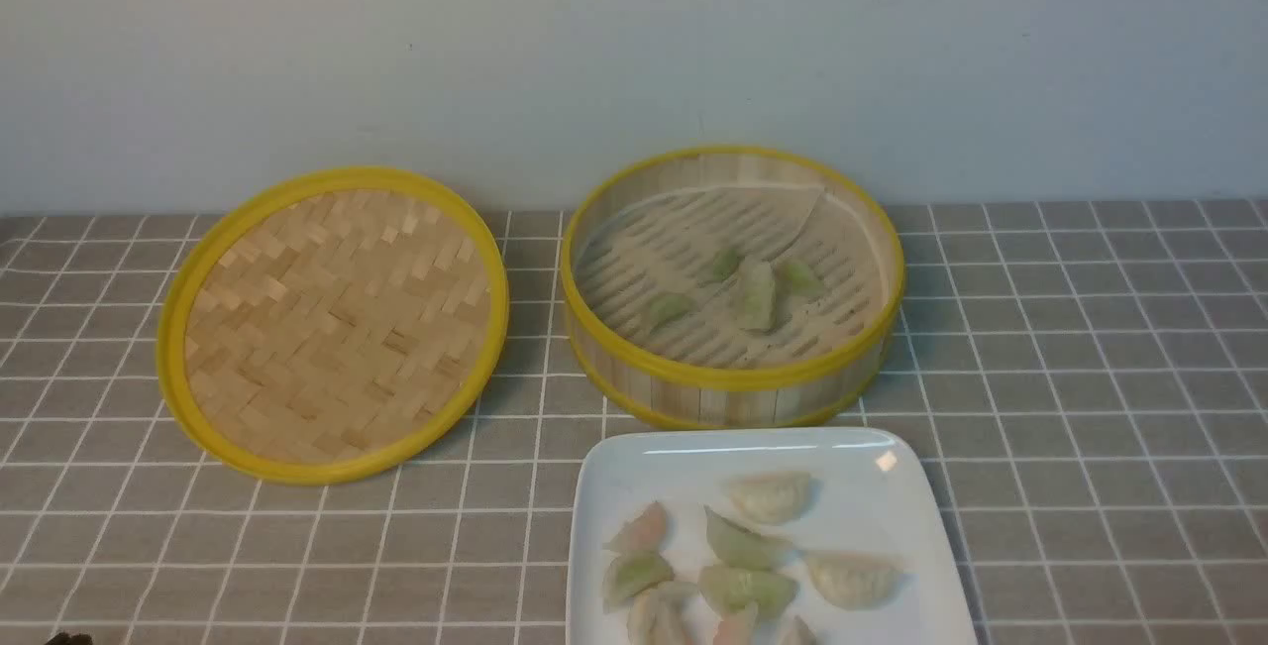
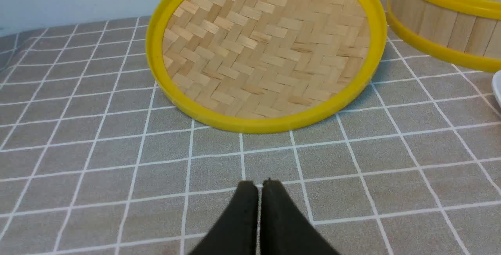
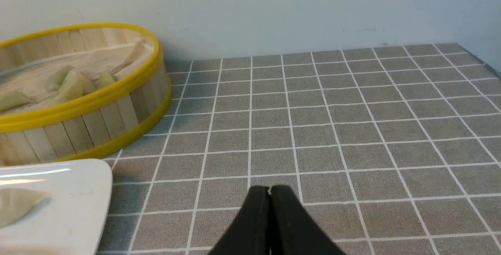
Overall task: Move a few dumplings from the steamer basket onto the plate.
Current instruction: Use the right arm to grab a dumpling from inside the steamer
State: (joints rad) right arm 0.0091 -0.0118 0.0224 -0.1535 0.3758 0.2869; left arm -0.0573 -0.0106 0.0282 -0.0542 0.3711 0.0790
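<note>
Front view: approx 9 dumplings (image 1: 745,548) on plate (image 1: 634,457), 4 in steamer basket (image 1: 733,402).

The grey gridded tabletop (image 1: 1070,377) carries three things. The lid (image 1: 332,323) leans against the wall just ahead of the left hand (image 2: 258,186). The basket (image 1: 733,397) stands ahead of the right hand (image 3: 269,190), off toward the left hand's side. The plate (image 1: 644,467) lies nearer, beside it.
</note>
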